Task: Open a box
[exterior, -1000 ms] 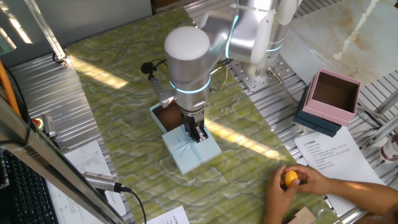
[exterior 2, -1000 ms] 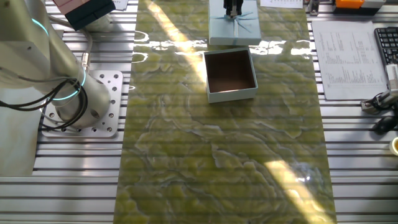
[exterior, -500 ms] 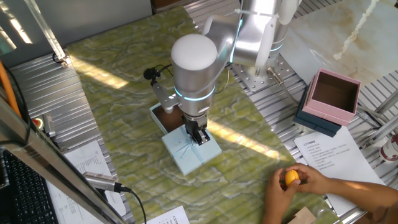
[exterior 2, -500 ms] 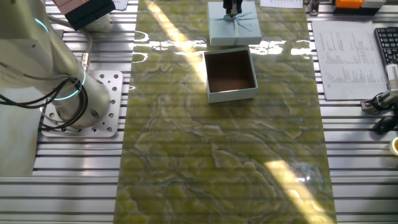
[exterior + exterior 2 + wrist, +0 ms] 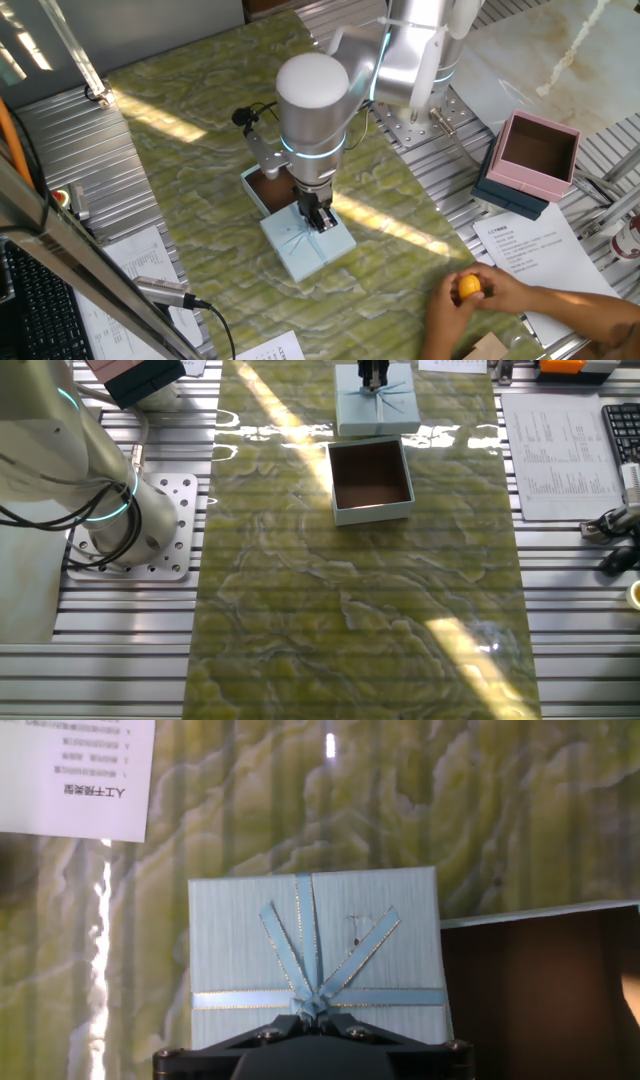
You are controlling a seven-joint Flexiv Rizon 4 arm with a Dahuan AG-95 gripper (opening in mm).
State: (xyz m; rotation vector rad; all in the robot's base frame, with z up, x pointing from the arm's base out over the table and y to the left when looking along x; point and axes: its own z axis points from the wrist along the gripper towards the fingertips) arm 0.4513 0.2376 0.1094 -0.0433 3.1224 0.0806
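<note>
A green marbled mat covers the middle of the surface (image 5: 360,610), with ribbed metal slats showing on either side of it and bright streaks of sunlight lying across it. Printed sheets of paper (image 5: 560,445) lie at the edges, a keyboard (image 5: 622,430) sits at one corner, and a pink box on a dark blue base (image 5: 530,165) stands open off the mat beside the arm's mounting plate. A person's hand (image 5: 480,300) at the near edge holds a small orange object (image 5: 467,288). The box (image 5: 370,480) stands open on the mat, its brown inside showing, and its pale blue lid (image 5: 307,243) with the ribbon bow (image 5: 315,1003) hangs from the gripper above the mat just beside it, touching or nearly touching one wall. The silver arm (image 5: 315,100) reaches out from its base and bends down so the wrist points straight at the lid. The fingers (image 5: 320,218) hold the bow at the lid's middle; they are shut.
</note>
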